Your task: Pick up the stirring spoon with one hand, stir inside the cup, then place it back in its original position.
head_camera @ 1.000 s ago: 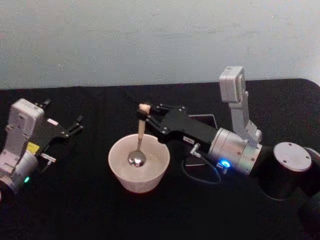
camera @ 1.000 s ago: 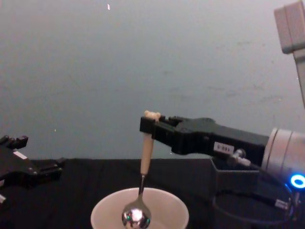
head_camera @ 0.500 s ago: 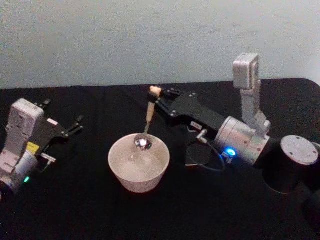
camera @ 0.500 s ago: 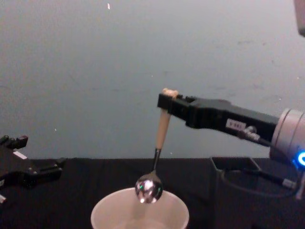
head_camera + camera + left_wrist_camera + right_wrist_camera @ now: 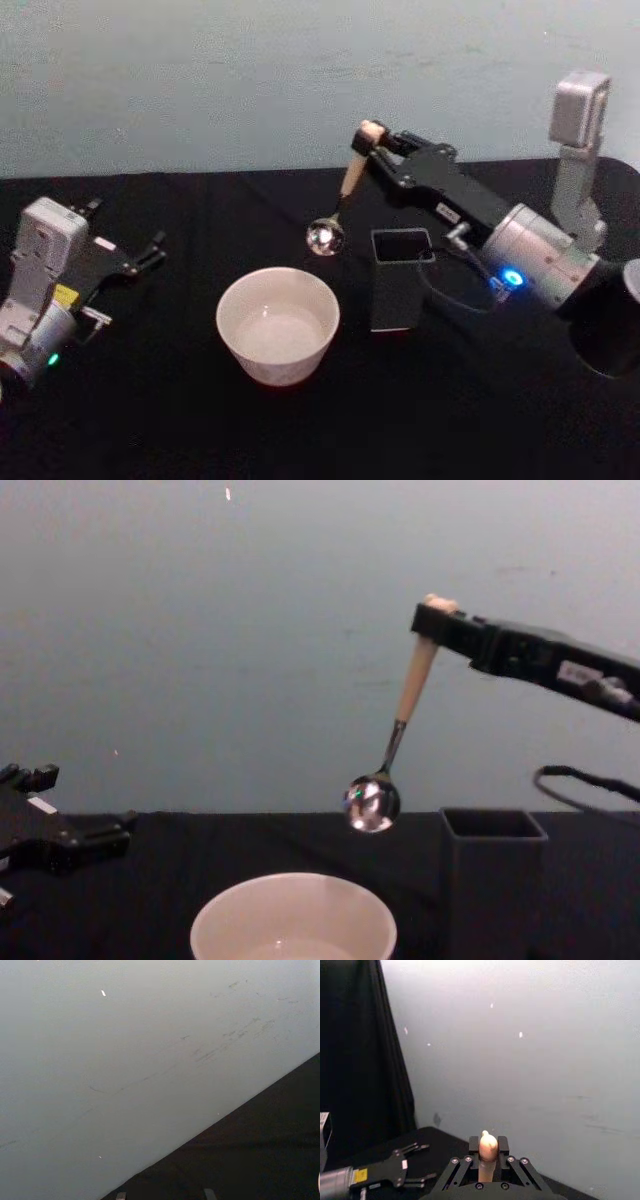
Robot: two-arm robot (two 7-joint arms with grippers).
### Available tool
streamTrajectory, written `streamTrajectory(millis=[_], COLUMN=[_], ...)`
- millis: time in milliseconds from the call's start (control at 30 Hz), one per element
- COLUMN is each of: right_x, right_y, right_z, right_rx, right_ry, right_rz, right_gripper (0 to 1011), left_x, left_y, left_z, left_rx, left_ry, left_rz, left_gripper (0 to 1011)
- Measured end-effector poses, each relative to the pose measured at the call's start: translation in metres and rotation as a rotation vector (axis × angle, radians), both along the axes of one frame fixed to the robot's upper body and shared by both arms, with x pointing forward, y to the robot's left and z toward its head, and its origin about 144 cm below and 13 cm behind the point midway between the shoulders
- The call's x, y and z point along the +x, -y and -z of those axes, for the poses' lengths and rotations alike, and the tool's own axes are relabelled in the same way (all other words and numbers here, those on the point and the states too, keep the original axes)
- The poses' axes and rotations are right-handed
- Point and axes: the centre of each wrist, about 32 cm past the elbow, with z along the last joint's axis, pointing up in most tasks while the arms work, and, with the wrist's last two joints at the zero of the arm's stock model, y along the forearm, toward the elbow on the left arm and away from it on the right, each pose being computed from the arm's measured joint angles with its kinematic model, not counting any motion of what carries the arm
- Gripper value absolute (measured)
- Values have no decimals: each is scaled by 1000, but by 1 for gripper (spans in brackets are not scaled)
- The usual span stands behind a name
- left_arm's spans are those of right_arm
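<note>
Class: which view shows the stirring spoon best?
The chest view: the stirring spoon hangs side-on, whole, from the right gripper. The head view shows it foreshortened; the right wrist view, its handle top.

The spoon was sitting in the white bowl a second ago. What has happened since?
The right gripper, fingers shut on the stirring spoon, lifted it out of the cup and swung it up and toward the robot's right, so it hangs near the dark holder. Cup, holder and the open left gripper stayed put.
</note>
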Motion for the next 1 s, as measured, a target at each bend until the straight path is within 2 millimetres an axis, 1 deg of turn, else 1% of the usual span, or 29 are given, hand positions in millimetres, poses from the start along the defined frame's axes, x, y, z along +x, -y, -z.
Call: streamTrajectory(millis=[167,533,800,1000], right_x=[-4,-20,-28,-31], right_y=[7,34,49,55], right_z=[-3,-11,-10,-7], right_rx=[16,37,24,15], right_ry=[6,29,26,11], right_rz=[20,74,112,138], right_gripper=[214,214,214,214], left_x=[0,0,0,0], left_y=[0,0,0,0], left_z=[0,0,0,0], left_rx=[0,0,0,0], left_ry=[0,0,0,0], left_rz=[0,0,0,0], left_gripper=[1001,1001,1001,1001])
